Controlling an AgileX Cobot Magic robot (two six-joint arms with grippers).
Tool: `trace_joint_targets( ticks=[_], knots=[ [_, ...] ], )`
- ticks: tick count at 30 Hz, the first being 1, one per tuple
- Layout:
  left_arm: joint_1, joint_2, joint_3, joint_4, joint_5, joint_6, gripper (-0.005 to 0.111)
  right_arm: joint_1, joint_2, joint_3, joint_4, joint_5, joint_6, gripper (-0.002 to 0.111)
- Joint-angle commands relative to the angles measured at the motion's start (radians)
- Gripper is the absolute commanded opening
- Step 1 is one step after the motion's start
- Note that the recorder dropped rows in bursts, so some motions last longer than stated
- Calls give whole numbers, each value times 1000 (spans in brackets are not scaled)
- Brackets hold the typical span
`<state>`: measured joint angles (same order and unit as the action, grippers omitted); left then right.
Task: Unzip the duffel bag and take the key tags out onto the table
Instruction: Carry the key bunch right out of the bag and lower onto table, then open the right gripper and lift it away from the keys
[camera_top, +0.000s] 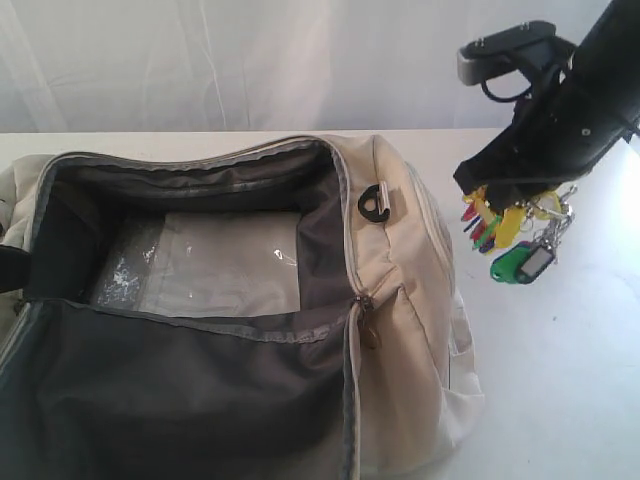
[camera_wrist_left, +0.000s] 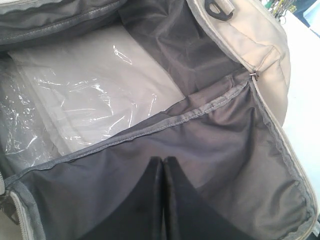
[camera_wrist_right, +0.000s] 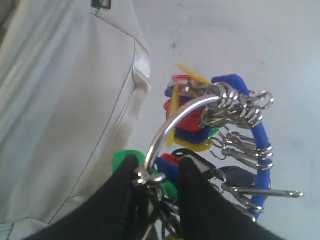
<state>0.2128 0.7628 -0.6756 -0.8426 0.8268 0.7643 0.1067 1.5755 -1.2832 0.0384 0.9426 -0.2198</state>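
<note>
My right gripper (camera_top: 512, 190) clamps the key tags (camera_top: 515, 240), the bunch hanging lengthwise straight down above the tabletop (camera_top: 560, 380), right of the unzipped duffel bag (camera_top: 405, 330). My left gripper (camera_wrist_left: 163, 165) is fully closed.

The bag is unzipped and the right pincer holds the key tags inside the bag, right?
Not inside: the exterior view shows the right pincer holding the key tags beside the duffel bag, above the table. The bag is indeed unzipped.

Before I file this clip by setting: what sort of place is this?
Probably a robot lab or test bench, not a home: a wide white table, a plain white curtain backdrop, and the right gripper holding key tags beside a duffel bag.
</note>
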Motion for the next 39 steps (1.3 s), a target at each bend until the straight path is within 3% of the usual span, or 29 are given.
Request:
trace_joint_targets(
  ticks=[1, 20, 22, 28, 30, 33, 39],
  knots=[
    [-6, -6, 4, -20, 10, 3, 0, -29, 59, 71, 33, -88, -12, 0],
    [-6, -6, 4, -20, 5, 3, 0, -37, 336, 110, 112, -189, -2, 1],
    [-6, -6, 4, -20, 5, 3, 0, -37, 336, 110, 145, -189, -17, 8],
    [-6, -6, 4, -20, 5, 3, 0, -37, 274, 107, 151, -154, -20, 55],
    [-6, -6, 4, -20, 5, 3, 0, -37, 229, 107, 148, -132, -20, 65],
    [-6, -6, 4, -20, 5, 3, 0, -37, 141, 107, 130, -78, -7, 67],
    [-6, -6, 4, -19, -8, 3, 0, -37, -78, 106, 31, 43, 95, 56]
  ],
)
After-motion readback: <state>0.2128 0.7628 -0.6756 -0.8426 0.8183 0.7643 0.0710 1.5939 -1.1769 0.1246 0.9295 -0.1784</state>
